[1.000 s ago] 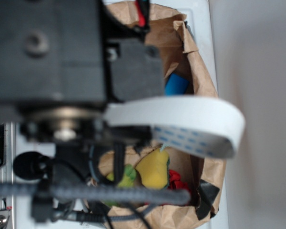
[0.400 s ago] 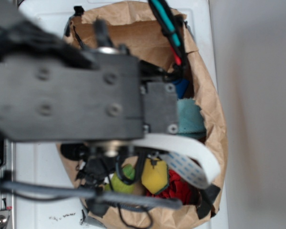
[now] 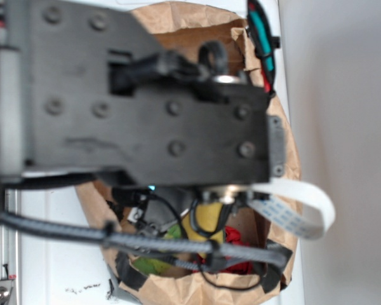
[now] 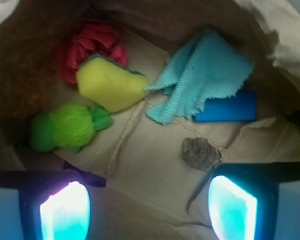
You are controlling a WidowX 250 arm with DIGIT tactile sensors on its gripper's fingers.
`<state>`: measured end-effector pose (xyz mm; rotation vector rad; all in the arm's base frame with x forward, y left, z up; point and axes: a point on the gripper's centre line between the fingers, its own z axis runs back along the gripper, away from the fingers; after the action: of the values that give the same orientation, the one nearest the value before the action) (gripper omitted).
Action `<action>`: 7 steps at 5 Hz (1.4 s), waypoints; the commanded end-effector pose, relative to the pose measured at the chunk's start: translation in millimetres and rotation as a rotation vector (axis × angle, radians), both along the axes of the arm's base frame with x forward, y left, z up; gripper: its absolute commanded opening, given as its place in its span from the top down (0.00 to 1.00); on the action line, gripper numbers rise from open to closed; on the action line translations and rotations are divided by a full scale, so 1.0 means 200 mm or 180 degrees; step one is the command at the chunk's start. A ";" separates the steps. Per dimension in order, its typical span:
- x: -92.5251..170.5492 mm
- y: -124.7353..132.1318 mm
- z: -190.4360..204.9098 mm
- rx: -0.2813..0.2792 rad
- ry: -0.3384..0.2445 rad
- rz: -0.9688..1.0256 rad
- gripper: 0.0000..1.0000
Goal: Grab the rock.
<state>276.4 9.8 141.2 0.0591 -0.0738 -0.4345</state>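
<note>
From outside, the black arm (image 3: pixel 146 108) blocks much of the brown paper bag (image 3: pixel 282 127) under it. Looking through the wrist camera at the bag floor (image 4: pixel 150 170): a teal cloth (image 4: pixel 202 82) sits at one o'clock, partly over a blue block (image 4: pixel 230 109). A yellow sponge (image 4: pixel 110 87) lies at eleven, with a red cloth (image 4: pixel 95 45) behind it and a green plush (image 4: pixel 67 127) at nine. The rock (image 4: pixel 201 153) rests at four o'clock, just above the right-hand finger (image 4: pixel 232 207). The gripper (image 4: pixel 149 207) stands wide apart, holding nothing, at six.
</note>
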 end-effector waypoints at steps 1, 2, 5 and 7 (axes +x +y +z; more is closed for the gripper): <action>0.03 -0.01 0.07 0.0031 -0.0156 -0.0016 0.00; 0.03 -0.01 0.07 0.0031 -0.0156 -0.0016 0.00; 0.11 0.11 -0.14 0.0182 -0.0361 -0.0079 0.00; 0.16 0.13 -0.20 0.0302 -0.0350 -0.0076 0.00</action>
<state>300.3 37.3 88.1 0.1560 -0.1208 -0.4511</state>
